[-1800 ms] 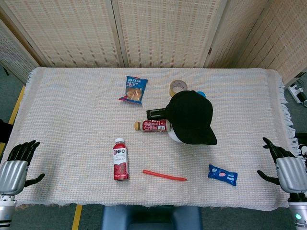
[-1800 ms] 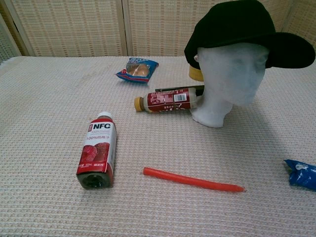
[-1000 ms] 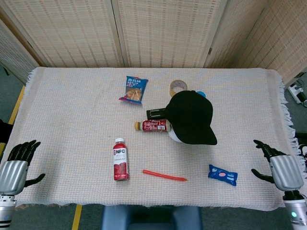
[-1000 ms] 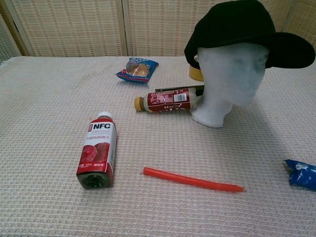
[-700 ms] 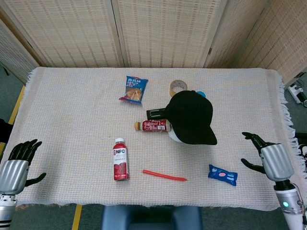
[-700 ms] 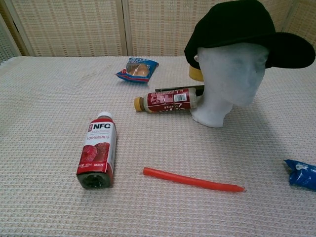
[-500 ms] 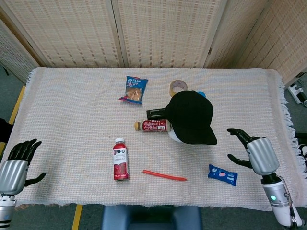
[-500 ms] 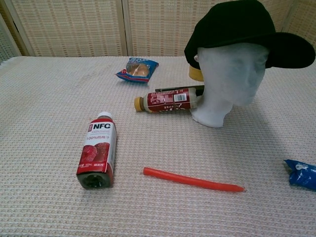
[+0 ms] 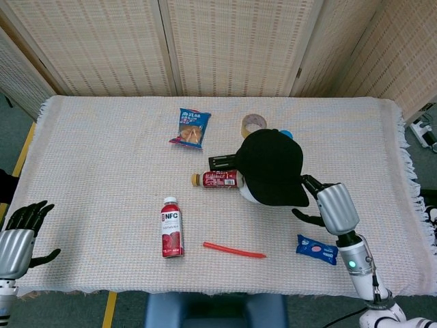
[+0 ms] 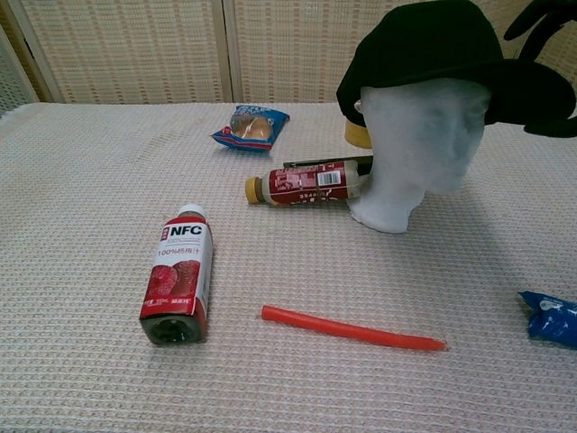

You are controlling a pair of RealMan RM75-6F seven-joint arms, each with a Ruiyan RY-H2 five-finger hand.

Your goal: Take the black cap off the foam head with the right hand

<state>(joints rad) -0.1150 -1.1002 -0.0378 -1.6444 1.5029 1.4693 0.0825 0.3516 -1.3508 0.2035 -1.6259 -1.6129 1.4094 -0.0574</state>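
A black cap (image 9: 272, 166) (image 10: 433, 50) sits on a white foam head (image 10: 416, 140) (image 9: 248, 195) right of the table's middle, its brim pointing toward the front right. My right hand (image 9: 332, 207) hovers just right of the brim with fingers spread, holding nothing; its dark fingers (image 10: 539, 23) show at the chest view's top right, close to the brim's tip. My left hand (image 9: 19, 240) hangs open off the table's front left corner.
A red juice bottle (image 9: 171, 227) and a red straw (image 9: 233, 250) lie in front. A blue snack packet (image 9: 317, 249) lies below my right hand. A brown-capped bottle (image 9: 216, 180), a black object, a tape roll (image 9: 253, 124) and a blue bag (image 9: 190, 128) lie behind.
My right hand has swung in from the table's right edge leftward up to the cap's brim, and now enters the chest view. The left hand has barely moved.
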